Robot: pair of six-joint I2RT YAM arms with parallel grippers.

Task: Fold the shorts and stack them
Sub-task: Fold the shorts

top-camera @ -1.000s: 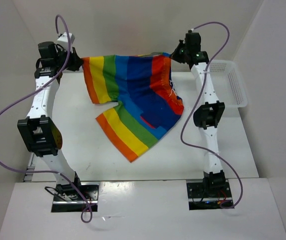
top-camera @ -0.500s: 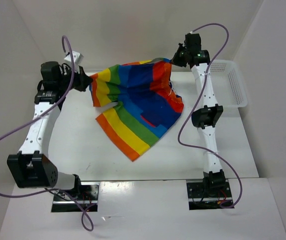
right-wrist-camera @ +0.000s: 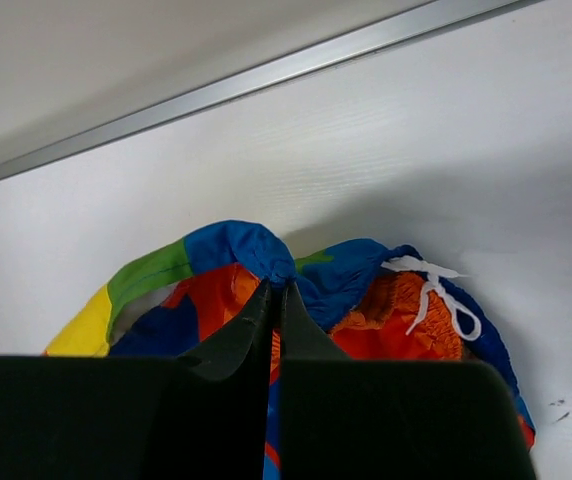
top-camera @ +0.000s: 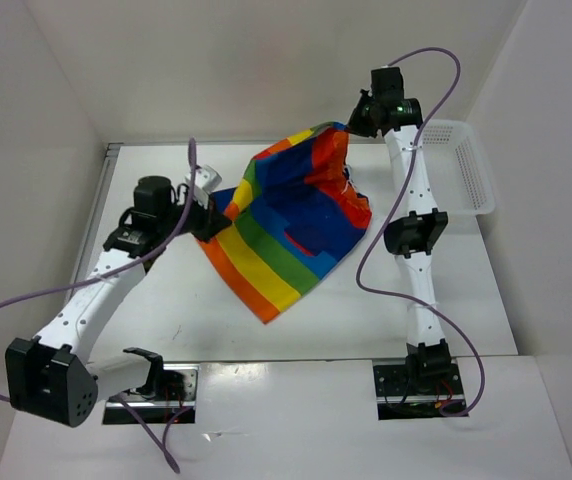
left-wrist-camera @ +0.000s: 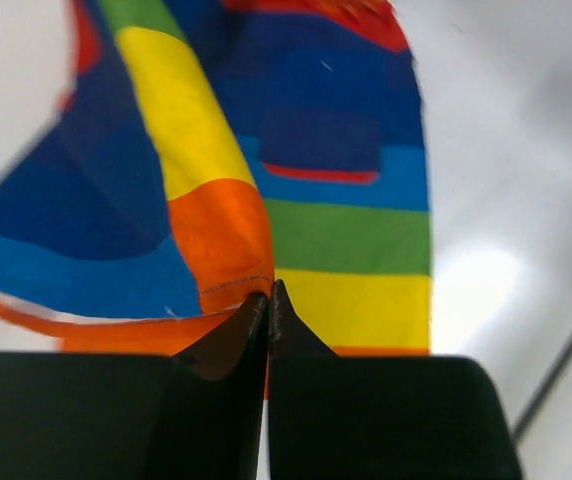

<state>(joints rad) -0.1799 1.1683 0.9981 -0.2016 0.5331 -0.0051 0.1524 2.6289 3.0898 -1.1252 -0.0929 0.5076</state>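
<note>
The rainbow-striped shorts [top-camera: 291,225] lie partly folded over themselves on the white table, held up at two corners. My left gripper [top-camera: 213,218] is shut on the orange hem of one leg [left-wrist-camera: 228,250] and holds it over the lower leg's stripes. My right gripper [top-camera: 354,118] is shut on the blue waistband edge [right-wrist-camera: 256,252] at the far side, above the table. The white drawstring [right-wrist-camera: 434,290] and orange waistband lining hang just right of my right fingers.
A white plastic mesh basket [top-camera: 463,165] stands at the right edge of the table, beside the right arm. White walls close in the table at the back and both sides. The table's near edge [top-camera: 296,358] runs just past the shorts' lowest corner.
My left gripper has swung from the far left corner toward the near middle, carrying the leg hem over the other leg. The right gripper has barely moved.
</note>
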